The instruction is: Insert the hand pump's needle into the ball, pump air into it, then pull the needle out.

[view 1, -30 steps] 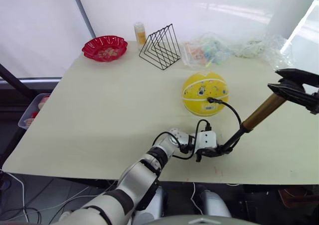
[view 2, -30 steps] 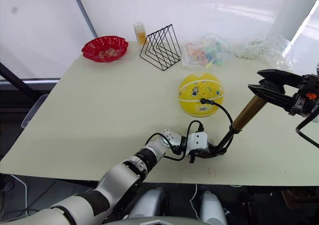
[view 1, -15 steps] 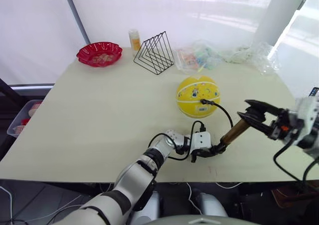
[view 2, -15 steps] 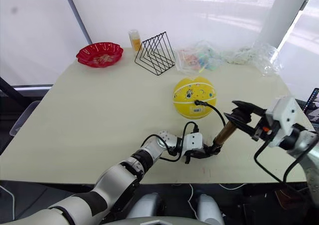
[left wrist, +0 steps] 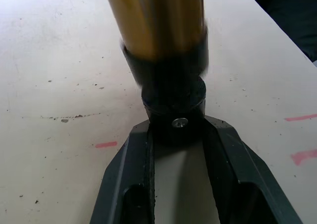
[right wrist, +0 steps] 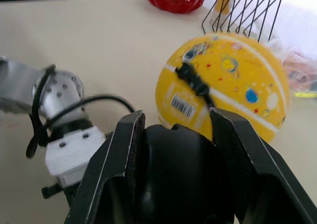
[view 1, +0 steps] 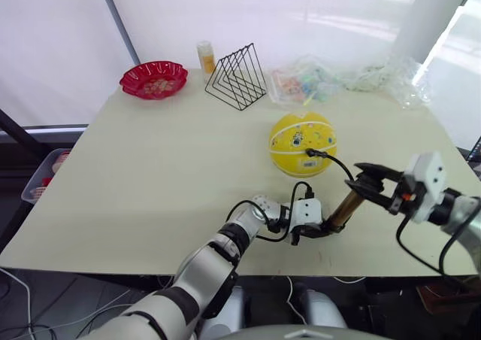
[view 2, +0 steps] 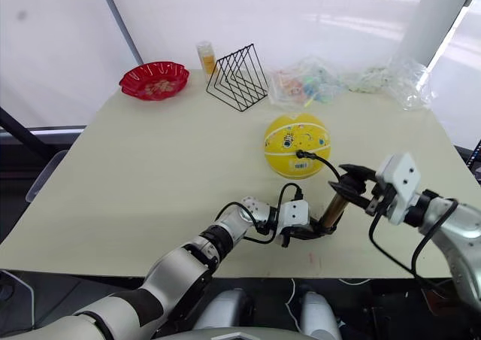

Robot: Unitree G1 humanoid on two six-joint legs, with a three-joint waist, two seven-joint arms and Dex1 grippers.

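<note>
Pale table at centre frame carries the ball with the needle already in, left pincer clamping the hand pump base, right pincer gripping its handle; pumping underway, withdrawal remains.

The needle (apparently inside the ball) is hidden.

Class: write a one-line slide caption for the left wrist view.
Left gripper fingers clamp the hand pump base against the table.

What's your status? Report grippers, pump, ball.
Left gripper clamps hand pump base on table. Right gripper grips the handle. Needle fitting in ball. Nothing in the way.
</note>
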